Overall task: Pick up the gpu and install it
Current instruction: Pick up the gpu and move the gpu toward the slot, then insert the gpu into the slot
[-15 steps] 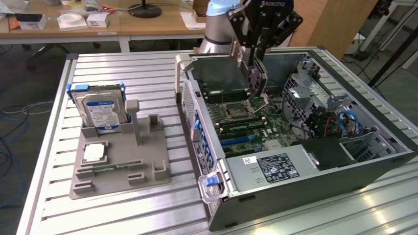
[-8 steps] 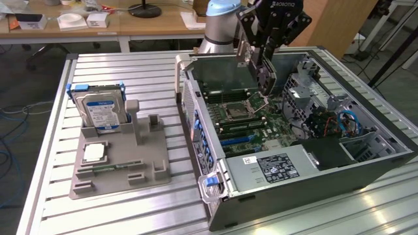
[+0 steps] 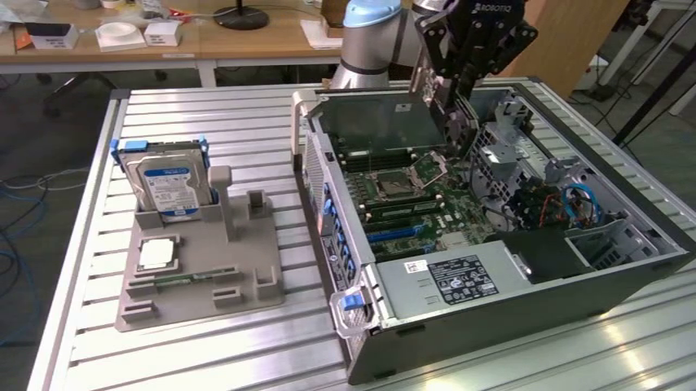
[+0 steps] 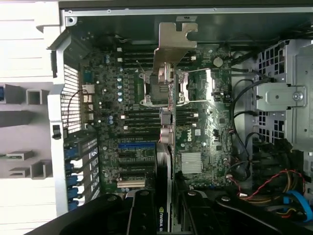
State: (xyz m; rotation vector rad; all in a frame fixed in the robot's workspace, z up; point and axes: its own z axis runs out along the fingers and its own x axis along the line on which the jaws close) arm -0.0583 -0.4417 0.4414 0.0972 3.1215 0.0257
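Note:
My gripper hangs over the open computer case, shut on the gpu. The card points down toward the motherboard, above the CPU socket area and clear of the board. In the wrist view the gpu is seen edge-on between my black fingers, its silver bracket at the far end and an NVIDIA label close to the gripper. The card's edge runs across the motherboard, beside the blue expansion slot.
A grey fixture on the table at the exterior view's left holds a hard drive, a processor and a memory stick. Inside the case sit the power supply, a drive cage and cables.

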